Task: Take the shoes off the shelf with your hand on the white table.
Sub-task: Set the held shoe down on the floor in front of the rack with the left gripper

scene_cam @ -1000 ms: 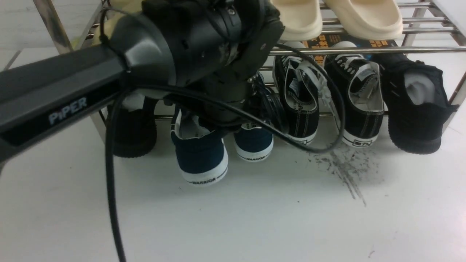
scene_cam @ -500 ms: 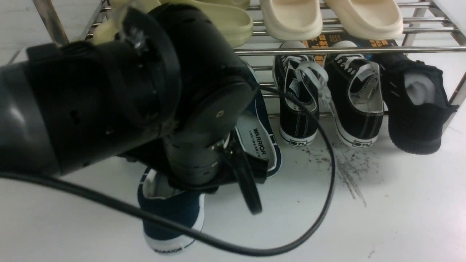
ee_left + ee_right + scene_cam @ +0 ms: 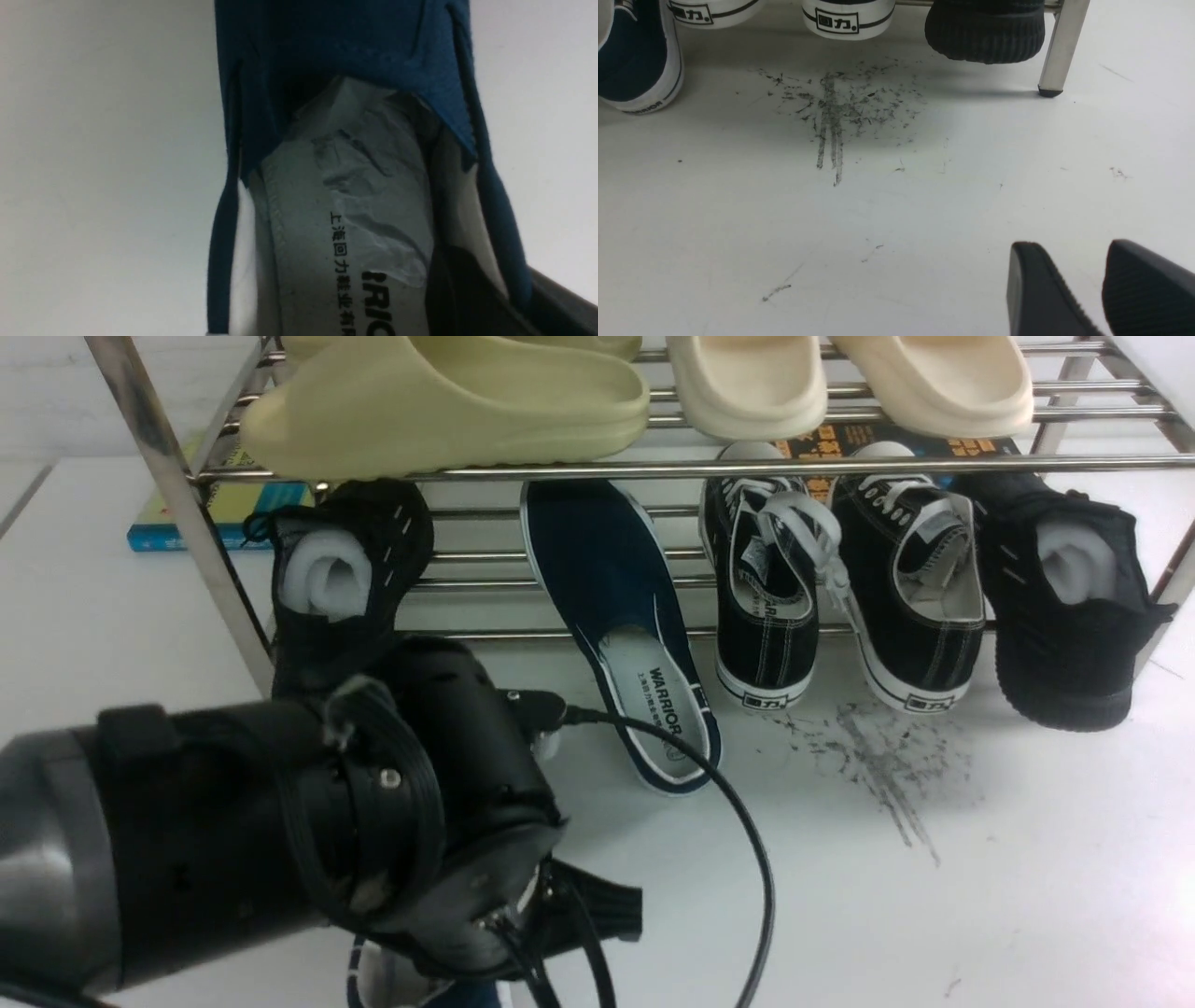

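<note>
One of the navy shoes is in my left gripper, which is shut on its side wall, one finger inside over the white insole and paper stuffing, one outside. In the front view my left arm fills the lower left, and only a sliver of that shoe shows under it at the bottom edge. The other navy shoe lies toe up on the lower tier of the chrome shelf, heel on the white table. My right gripper hovers open over bare table, holding nothing.
Black lace-up sneakers and black knit sneakers lean on the lower tier, with another knit one at the left. Slides sit on the upper tier. Black scuff marks lie in front. A shelf leg stands nearby.
My left arm has drawn back from the shelf toward the camera and down, carrying one navy shoe with it. The second navy shoe, hidden behind the arm before, now shows fully.
</note>
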Controlling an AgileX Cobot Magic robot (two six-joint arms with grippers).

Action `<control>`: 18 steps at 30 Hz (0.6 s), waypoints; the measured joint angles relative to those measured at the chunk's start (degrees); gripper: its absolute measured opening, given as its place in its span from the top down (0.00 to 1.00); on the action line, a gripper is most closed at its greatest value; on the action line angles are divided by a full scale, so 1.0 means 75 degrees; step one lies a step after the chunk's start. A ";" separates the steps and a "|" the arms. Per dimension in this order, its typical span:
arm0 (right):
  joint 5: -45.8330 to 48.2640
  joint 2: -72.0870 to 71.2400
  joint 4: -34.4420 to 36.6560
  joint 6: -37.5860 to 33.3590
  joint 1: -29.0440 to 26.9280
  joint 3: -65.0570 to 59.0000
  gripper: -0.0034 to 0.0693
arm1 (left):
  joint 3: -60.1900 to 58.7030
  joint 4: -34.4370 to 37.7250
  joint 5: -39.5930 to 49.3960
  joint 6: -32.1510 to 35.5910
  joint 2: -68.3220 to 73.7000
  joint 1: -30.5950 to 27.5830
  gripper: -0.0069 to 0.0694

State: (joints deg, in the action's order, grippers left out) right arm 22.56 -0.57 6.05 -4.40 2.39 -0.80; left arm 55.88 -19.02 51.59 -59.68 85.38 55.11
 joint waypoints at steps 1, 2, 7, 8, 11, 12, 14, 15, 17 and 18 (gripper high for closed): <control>0.0000 0.0000 0.0000 0.0000 0.0000 0.0000 0.62 | -0.0079 -0.0007 -0.0220 -0.0017 0.0113 0.0002 0.87; 0.0000 0.0000 0.0000 0.0000 0.0000 0.0000 0.62 | -0.0091 -0.0007 -0.0260 -0.0017 0.0135 0.0002 0.87; 0.0000 0.0000 0.0000 0.0000 0.0000 0.0000 0.62 | -0.0156 0.0036 -0.0791 -0.0038 0.0799 0.0018 0.87; 0.0000 0.0000 0.0000 0.0000 0.0000 0.0000 0.62 | -0.0156 0.0068 -0.0937 -0.0038 0.0945 0.0018 0.87; 0.0000 0.0000 0.0000 0.0000 0.0000 0.0000 0.62 | -0.0156 0.0207 -0.1219 -0.0038 0.1214 0.0050 0.86; 0.0000 0.0000 0.0000 0.0000 0.0000 0.0000 0.62 | -0.0156 0.0306 -0.1354 -0.0038 0.1325 0.0059 0.86; 0.0000 0.0000 0.0000 0.0000 0.0000 0.0000 0.62 | -0.0156 0.0404 -0.1456 -0.0038 0.1426 0.0059 0.86; 0.0000 0.0000 0.0000 0.0000 0.0000 0.0000 0.62 | -0.0156 0.0439 -0.1478 -0.0038 0.1443 0.0059 0.86; 0.0000 0.0000 0.0000 0.0000 0.0000 0.0000 0.62 | -0.0156 0.0440 -0.1497 -0.0038 0.1445 0.0059 0.86; 0.0000 0.0000 0.0000 0.0000 0.0000 0.0000 0.62 | -0.0156 0.0440 -0.1497 -0.0040 0.1445 0.0059 0.86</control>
State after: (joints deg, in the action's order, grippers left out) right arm 22.56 -0.57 6.05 -4.40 2.39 -0.80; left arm 54.71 -15.72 40.37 -59.98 96.21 55.55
